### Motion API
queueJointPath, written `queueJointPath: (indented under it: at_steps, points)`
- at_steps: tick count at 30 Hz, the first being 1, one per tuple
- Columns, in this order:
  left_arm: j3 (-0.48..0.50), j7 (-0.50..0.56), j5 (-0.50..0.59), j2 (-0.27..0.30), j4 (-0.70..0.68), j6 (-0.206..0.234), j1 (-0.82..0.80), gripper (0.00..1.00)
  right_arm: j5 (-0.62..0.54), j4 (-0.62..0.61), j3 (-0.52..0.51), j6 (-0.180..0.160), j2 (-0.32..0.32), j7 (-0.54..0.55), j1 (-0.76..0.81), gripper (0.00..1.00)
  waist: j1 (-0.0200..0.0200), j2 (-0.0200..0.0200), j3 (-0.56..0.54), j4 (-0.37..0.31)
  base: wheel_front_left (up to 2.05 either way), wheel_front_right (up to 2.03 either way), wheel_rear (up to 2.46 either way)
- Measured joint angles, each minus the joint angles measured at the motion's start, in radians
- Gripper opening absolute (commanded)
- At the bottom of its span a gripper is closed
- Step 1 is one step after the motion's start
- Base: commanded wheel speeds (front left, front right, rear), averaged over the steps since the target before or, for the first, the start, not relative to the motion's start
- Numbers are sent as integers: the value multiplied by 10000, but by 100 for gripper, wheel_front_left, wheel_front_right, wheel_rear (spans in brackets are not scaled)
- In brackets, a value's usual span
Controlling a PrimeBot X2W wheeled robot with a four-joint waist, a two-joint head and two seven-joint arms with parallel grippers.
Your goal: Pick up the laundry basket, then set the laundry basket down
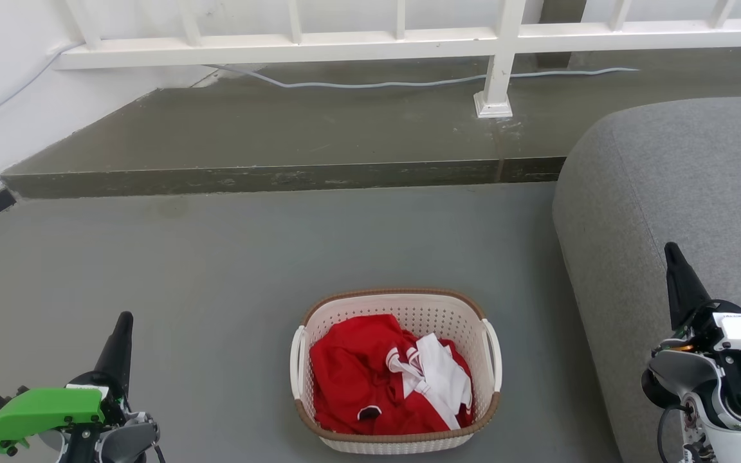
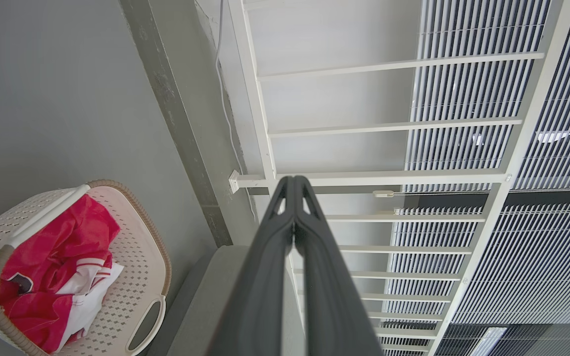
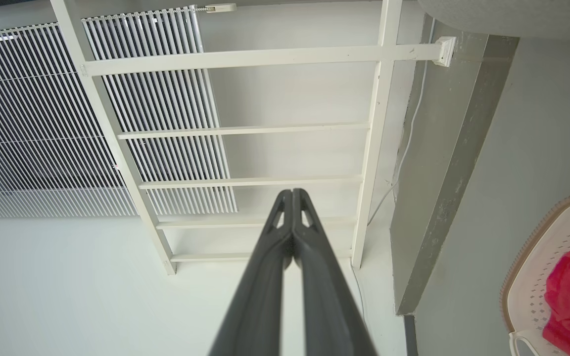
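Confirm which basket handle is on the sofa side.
The white handle on the right side of the laundry basket, next to the grey sofa; the other handle is on the left gripper's side.

The floor (image 1: 216,257) was grey. A big grey sofa (image 1: 679,193) stood on the right. Far back was a low step (image 1: 280,128) with a white fence (image 1: 345,42) on it. A thin cable (image 1: 377,83) ran along the step. Red and white clothes (image 1: 357,373) lay bunched up.

Left claw (image 1: 125,316), right claw (image 1: 670,247), both closed.
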Motion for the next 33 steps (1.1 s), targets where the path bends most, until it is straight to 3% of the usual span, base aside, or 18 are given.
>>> queueJointPath:
  at_steps: [33]
  points:
    - [0,-2,0,0,-6,0,0,0,23,-21,8,0,0,0,2,0,0,0,0,0,0,0,0]
